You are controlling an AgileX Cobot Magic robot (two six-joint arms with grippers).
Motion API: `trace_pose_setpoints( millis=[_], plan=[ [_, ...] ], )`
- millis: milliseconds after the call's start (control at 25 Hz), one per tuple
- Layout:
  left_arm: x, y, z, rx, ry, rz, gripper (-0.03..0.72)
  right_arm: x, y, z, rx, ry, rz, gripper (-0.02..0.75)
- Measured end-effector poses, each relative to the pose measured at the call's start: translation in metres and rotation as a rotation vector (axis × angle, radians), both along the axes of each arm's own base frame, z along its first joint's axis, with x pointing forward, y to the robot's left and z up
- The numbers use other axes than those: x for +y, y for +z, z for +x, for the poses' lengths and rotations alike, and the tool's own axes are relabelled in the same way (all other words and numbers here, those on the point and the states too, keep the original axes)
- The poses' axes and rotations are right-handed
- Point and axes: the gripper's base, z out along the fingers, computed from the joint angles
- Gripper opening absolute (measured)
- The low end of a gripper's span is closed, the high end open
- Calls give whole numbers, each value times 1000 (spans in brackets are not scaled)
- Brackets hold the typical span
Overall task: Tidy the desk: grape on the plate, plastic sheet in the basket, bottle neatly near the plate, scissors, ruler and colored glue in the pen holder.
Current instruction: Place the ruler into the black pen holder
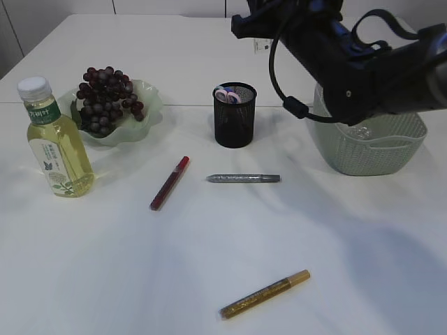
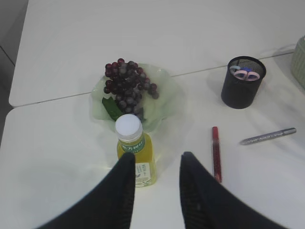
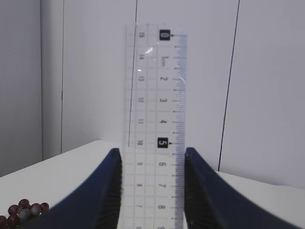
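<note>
My right gripper [image 3: 151, 151] is shut on a clear ruler [image 3: 155, 95], held upright high above the back right of the table; a bit of the ruler [image 1: 262, 44] shows in the exterior view. My left gripper [image 2: 156, 156] is open and empty, hovering well above and back from the yellow bottle [image 2: 133, 148]. That bottle [image 1: 57, 143] stands left of the plate [image 1: 150, 94], which holds the grape bunch [image 1: 106, 98]. Scissors [image 1: 228, 95] sit in the black pen holder [image 1: 235, 115]. Red [image 1: 170, 182], silver [image 1: 243, 179] and gold [image 1: 265, 294] glue pens lie on the table. The plastic sheet is hidden.
A pale green basket [image 1: 370, 146] stands at the right, partly under the right arm. The table's back edge and a wall lie behind the pen holder.
</note>
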Motion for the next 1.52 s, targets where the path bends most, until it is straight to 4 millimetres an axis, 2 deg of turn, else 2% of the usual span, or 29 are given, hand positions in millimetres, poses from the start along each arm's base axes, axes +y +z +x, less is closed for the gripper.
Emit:
trace_pose_setpoints(
  millis=[400, 720, 1000, 1200, 1520],
  plan=[
    [-5, -2, 15, -38, -7, 16, 237, 20, -42, 49, 0, -7, -33, 305],
    [-5, -1, 16, -60, -8, 22, 238, 25, -70, 74, 0, -27, -45, 305],
    [-5, 0, 17, -72, -8, 29, 239, 25, -82, 87, -2, -45, -32, 305],
    [-6, -1, 20, -75, -10, 31, 239, 25, -101, 92, 18, -49, -41, 305],
    [-8, -5, 25, -67, -12, 36, 239, 26, -101, 93, 23, -48, -43, 305]
  ],
)
